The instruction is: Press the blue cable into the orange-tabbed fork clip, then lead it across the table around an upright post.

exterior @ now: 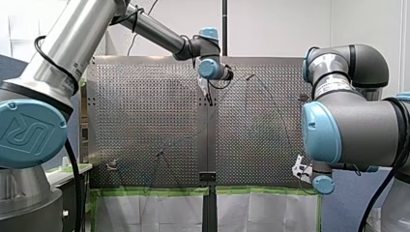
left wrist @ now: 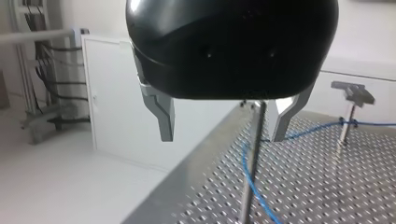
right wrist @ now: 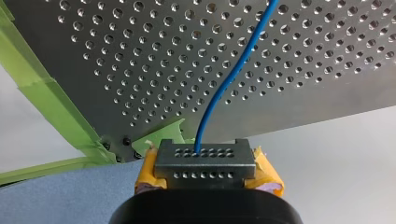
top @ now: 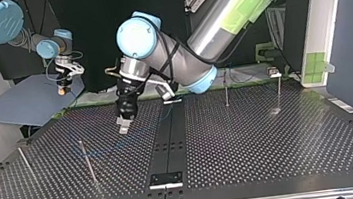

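Yellow-padded right gripper (right wrist: pixel 201 159) is pinching the thin blue cable (right wrist: pixel 224 84) above the perforated metal table (right wrist: pixel 140 70); left gripper (left wrist: pixel 223 136) is holding 2 angular grey fingers (left wrist: pixel 164 116) wide apart, slim upright post (left wrist: pixel 252 163) ahead.

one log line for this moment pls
left end effector: open, upright post ahead | right end effector: shut on blue cable, beyond edge of perforated table

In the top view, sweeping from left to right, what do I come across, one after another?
Slanted thin post → my right end effector → my left end effector → black centre strip → upright post → post with a small head → white panel with green tape.
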Robot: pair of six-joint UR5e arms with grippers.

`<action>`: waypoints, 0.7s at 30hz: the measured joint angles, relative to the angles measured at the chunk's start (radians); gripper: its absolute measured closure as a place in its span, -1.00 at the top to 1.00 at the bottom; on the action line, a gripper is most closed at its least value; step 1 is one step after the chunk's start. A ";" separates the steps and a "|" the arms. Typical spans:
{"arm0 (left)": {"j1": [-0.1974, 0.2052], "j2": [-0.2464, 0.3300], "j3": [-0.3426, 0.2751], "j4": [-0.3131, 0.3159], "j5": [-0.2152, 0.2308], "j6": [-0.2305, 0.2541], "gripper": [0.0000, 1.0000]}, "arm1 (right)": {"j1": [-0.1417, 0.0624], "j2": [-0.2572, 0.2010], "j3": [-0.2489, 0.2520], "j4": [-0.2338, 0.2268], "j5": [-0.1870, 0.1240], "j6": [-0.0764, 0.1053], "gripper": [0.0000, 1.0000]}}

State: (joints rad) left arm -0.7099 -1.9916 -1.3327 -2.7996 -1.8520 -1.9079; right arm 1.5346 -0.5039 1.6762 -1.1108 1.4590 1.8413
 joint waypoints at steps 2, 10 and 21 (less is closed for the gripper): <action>0.001 0.019 -0.018 0.019 0.003 0.002 0.92 | 0.000 0.000 -0.001 0.000 0.000 -0.001 -1.00; 0.002 0.086 -0.086 0.086 -0.002 0.019 0.92 | 0.003 0.000 -0.002 0.000 0.000 -0.003 -1.00; -0.002 0.187 -0.187 0.187 -0.005 0.062 0.92 | 0.003 0.000 -0.002 0.004 0.000 -0.005 -1.00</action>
State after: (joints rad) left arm -0.7117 -1.8042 -1.5200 -2.6123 -1.8565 -1.8458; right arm 1.5379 -0.5040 1.6744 -1.1072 1.4590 1.8366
